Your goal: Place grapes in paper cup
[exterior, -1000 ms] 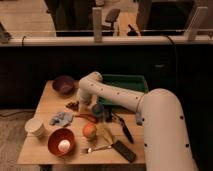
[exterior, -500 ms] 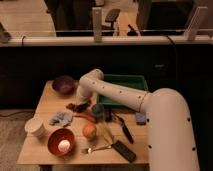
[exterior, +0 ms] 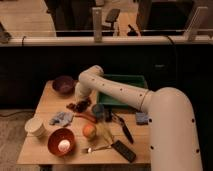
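Note:
The grapes (exterior: 78, 106), a small dark red-purple cluster, lie on the wooden table (exterior: 50, 102) just in front of the purple bowl (exterior: 64, 84). The paper cup (exterior: 36, 127), short and white, stands upright near the table's front left corner. My white arm reaches in from the right and bends down. My gripper (exterior: 82, 99) is at its end, some way above the grapes and not touching them. The wrist hides the gripper's tips.
A green tray (exterior: 131, 80) sits at the back right. A blue cloth (exterior: 61, 118), an orange stick (exterior: 86, 118), a round orange fruit (exterior: 89, 130), a red bowl (exterior: 56, 138), a fork (exterior: 95, 148), a black remote (exterior: 123, 150) and a blue sponge (exterior: 142, 118) crowd the front.
The arm's end has moved slightly up, away from the grapes. The objects on the table have not moved.

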`<action>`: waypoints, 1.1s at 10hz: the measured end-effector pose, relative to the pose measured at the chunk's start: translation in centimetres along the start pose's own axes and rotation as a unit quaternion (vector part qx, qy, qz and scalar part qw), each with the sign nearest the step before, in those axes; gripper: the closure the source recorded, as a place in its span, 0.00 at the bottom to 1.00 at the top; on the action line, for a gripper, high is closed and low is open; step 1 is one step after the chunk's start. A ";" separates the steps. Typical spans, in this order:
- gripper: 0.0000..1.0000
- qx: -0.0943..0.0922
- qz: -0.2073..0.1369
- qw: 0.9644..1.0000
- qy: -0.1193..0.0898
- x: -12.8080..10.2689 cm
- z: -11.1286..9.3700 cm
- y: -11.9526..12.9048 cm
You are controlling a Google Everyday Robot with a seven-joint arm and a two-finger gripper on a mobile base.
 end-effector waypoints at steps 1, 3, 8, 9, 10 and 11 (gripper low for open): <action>0.74 -0.001 0.003 1.000 -0.001 0.2 0.5 0.2; 0.55 0.000 0.010 1.000 -0.013 0.5 0.7 0.3; 0.20 -0.019 0.018 0.999 -0.024 0.4 0.6 0.5; 0.20 -0.021 0.017 0.999 -0.024 0.3 0.6 0.5; 0.20 -0.022 0.018 0.999 -0.024 0.4 0.6 0.5; 0.20 -0.025 0.020 0.999 -0.023 0.6 0.6 0.5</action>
